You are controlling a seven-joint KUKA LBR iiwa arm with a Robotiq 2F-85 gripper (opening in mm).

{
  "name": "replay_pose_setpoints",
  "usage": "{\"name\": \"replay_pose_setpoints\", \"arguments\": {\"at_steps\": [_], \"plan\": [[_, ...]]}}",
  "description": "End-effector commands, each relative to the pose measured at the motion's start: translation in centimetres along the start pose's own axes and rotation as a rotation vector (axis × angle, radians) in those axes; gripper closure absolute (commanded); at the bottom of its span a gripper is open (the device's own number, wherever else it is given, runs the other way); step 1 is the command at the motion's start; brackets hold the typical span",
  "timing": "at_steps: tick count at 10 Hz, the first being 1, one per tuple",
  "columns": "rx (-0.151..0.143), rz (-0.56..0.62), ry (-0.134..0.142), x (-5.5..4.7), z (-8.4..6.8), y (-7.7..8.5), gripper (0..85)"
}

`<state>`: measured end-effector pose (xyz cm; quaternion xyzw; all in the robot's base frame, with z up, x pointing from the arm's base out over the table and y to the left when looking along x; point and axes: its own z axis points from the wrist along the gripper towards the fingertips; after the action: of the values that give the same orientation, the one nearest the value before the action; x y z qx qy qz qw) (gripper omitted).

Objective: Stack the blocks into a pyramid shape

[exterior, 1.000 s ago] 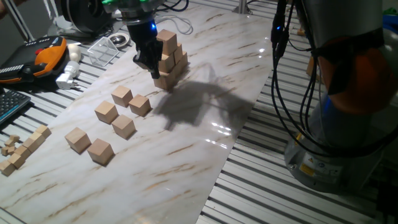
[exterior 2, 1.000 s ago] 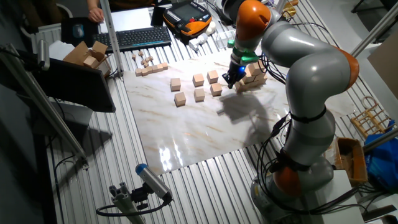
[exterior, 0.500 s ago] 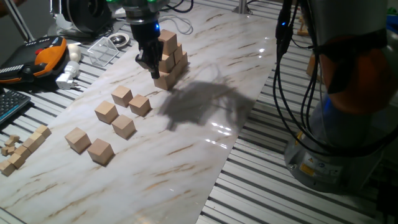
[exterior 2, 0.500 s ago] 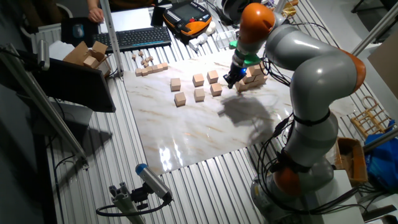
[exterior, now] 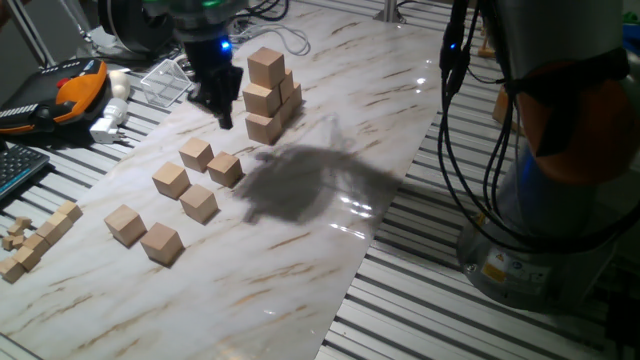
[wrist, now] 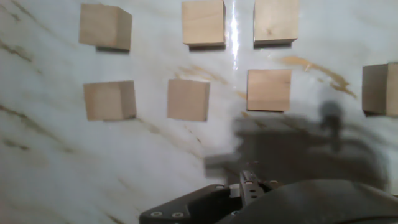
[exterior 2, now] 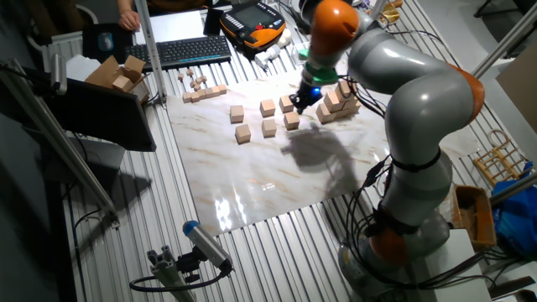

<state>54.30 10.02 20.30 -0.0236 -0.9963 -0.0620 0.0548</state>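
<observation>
A three-level stack of tan wooden blocks [exterior: 265, 95] stands at the far side of the marble board; it also shows in the other fixed view [exterior 2: 336, 101] and at the right edge of the hand view [wrist: 376, 89]. Several loose blocks [exterior: 199, 203] lie in two rows to the left of the stack, and they also show in the other fixed view [exterior 2: 268, 127] and in the hand view [wrist: 188, 99]. My gripper [exterior: 223, 108] hovers just left of the stack, above the board between stack and loose blocks, also in the other fixed view [exterior 2: 296, 101]. Its fingers look closed and empty.
Small thin wooden pieces [exterior: 30, 240] lie at the board's left edge. An orange pendant [exterior: 75, 85], a keyboard [exterior: 15, 165], a white plug [exterior: 108, 122] and a clear plastic piece [exterior: 165, 80] sit off the board at back left. The robot base and cables [exterior: 560, 150] stand to the right.
My gripper has moved left, away from the side of the stack toward the loose blocks. The stack and the loose blocks have not moved.
</observation>
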Motion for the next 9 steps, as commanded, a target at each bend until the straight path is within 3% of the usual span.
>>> {"name": "replay_pose_setpoints", "arguments": {"at_steps": [1, 4, 6, 9], "plan": [[-0.008, 0.013, -0.003, 0.3, 1.9, 9.3, 85.0], [0.002, 0.073, 0.005, -0.5, 4.7, 10.9, 85.0], [-0.017, 0.072, 0.001, -0.9, 4.9, 10.9, 85.0], [-0.010, 0.024, -0.011, -0.9, 4.9, 10.9, 85.0]]}}
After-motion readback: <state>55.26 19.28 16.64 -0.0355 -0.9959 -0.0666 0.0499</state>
